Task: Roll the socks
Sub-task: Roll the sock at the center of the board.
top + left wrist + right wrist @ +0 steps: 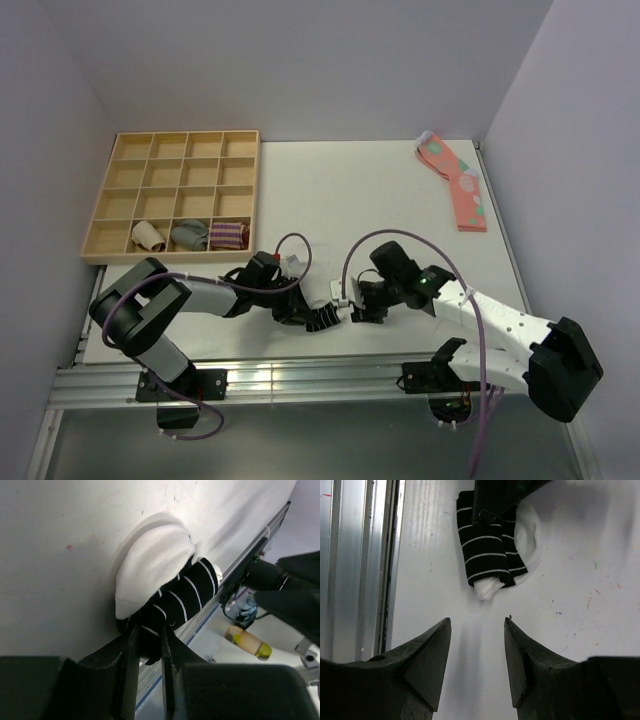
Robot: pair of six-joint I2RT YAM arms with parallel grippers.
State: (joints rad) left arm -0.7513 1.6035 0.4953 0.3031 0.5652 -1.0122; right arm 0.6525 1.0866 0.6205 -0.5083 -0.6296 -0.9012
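The socks (186,594) lie as a tight black roll with thin white stripes near the table's front edge, with a white end (152,565) bulging out beside the roll. My left gripper (148,641) is shut on the roll's near end, and black fabric fills the gap between its fingers. From above, the socks (322,317) sit between both grippers, with the left gripper (293,312) on them. My right gripper (477,622) stands open just short of the socks (485,555), nothing between its fingers; it (362,312) is on their right.
A wooden compartment tray (175,160) stands at the back left, with beige, grey and maroon striped sock bundles (229,235) in its front row. Pink socks (455,180) lie at the back right. An aluminium rail (300,380) runs along the near edge, close to the roll.
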